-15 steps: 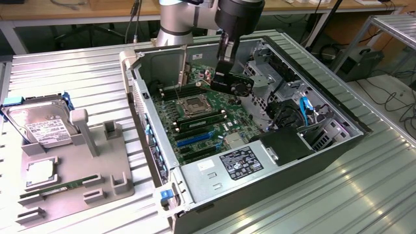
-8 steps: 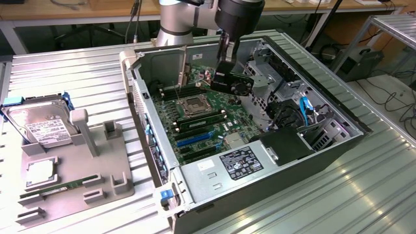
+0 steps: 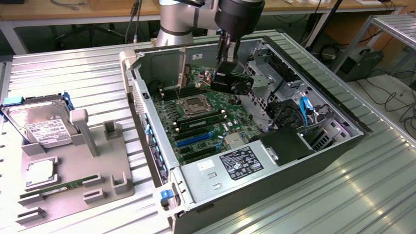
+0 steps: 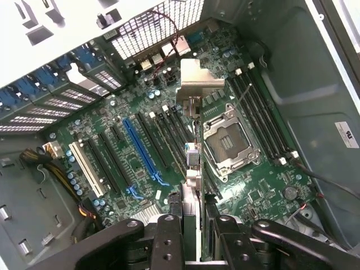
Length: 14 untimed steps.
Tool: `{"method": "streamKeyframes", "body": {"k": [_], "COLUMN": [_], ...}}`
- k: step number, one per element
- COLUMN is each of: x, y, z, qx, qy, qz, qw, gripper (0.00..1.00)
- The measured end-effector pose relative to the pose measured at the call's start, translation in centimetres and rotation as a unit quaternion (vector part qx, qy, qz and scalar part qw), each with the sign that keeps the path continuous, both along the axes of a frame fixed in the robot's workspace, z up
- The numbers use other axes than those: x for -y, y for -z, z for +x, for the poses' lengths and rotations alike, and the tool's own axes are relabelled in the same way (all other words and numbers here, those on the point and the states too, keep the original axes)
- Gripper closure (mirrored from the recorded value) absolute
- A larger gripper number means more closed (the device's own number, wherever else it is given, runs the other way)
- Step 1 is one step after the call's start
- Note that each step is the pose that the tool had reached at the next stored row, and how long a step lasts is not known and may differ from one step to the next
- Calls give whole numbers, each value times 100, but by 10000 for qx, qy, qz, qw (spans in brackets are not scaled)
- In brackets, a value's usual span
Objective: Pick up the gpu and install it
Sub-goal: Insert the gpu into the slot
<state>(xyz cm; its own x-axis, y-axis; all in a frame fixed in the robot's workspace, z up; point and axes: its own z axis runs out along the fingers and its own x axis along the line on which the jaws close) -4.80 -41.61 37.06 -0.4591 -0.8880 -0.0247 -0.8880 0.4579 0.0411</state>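
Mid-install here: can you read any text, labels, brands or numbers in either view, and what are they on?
No text reads clearly.
Hard drive label: printed lines, too small to read.
Power supply sticker: black with white print, too small to read.
White sticker on the case wall: a dark logo-like mark, blurred.
gpu in the gripper: no readable print.

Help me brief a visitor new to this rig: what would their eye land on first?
The open computer case sits mid-table in the exterior view, its green motherboard exposed. Inside it, the end effector grips the gpu edge-on above the motherboard's slots. At the exterior view's left, a silver hard drive leans in a grey holder.
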Motion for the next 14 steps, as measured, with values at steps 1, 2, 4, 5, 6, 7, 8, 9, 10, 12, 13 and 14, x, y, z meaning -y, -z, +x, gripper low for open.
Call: {"method": "streamKeyframes", "body": {"k": [1, 2, 4, 5, 6, 7, 8, 9, 10, 12, 13, 14], "x": [0, 0, 0, 0, 0, 0, 0, 0, 0, 0, 0, 0], "y": [0, 0, 0, 0, 0, 0, 0, 0, 0, 0, 0, 0], "z": [0, 0, 0, 0, 0, 0, 0, 0, 0, 0, 0, 0], "qx": [0, 0, 0, 0, 0, 0, 0, 0, 0, 0, 0, 0], "qy": [-36, -54, -106, -129, -152, -177, -198, -220, -244, -290, -312, -332], "qz": [0, 0, 0, 0, 0, 0, 0, 0, 0, 0, 0, 0], "qw": [10000, 10000, 9999, 9999, 9999, 9998, 9998, 9998, 9997, 9996, 9995, 9994], "gripper": [74, 74, 74, 74, 74, 74, 74, 74, 74, 74, 74, 74]}}
